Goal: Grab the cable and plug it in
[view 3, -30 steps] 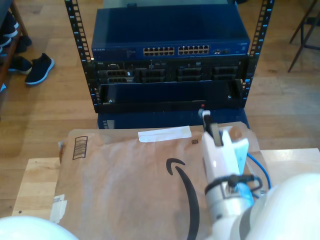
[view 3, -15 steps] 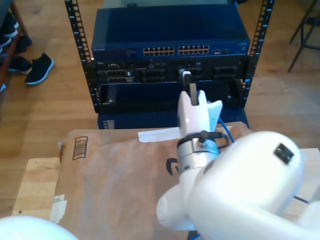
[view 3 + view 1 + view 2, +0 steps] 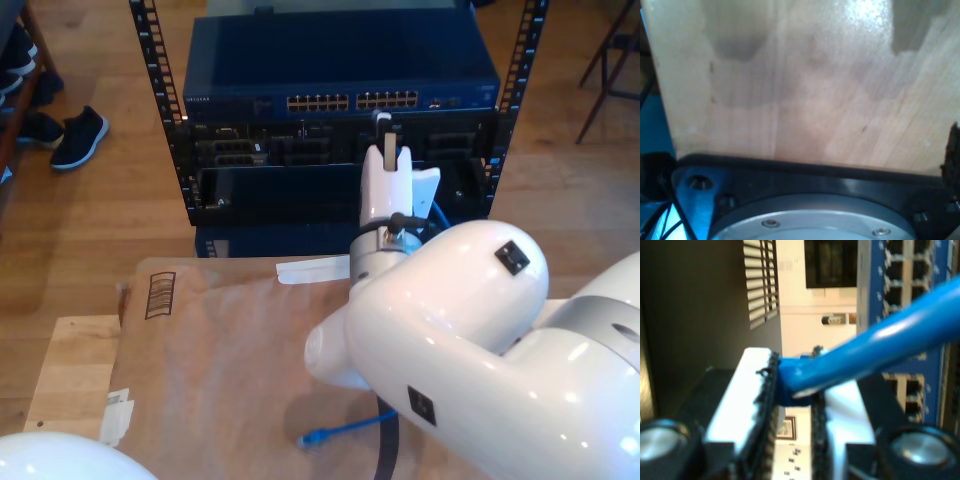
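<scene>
Cable (image 3: 880, 342), thin, bright blue, pinched in my second hand (image 3: 792, 390), free plug (image 3: 312, 437) on cardboard (image 3: 220, 370), first hand open.

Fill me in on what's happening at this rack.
My second gripper is shut on the blue cable and holds one end up in front of the switch in the rack, near its row of ports. That end is not yet plugged in, as far as I can tell. The cable's other plug lies loose on the brown paper covering the table. My first wrist view looks down on bare wood, away from the cable.
</scene>
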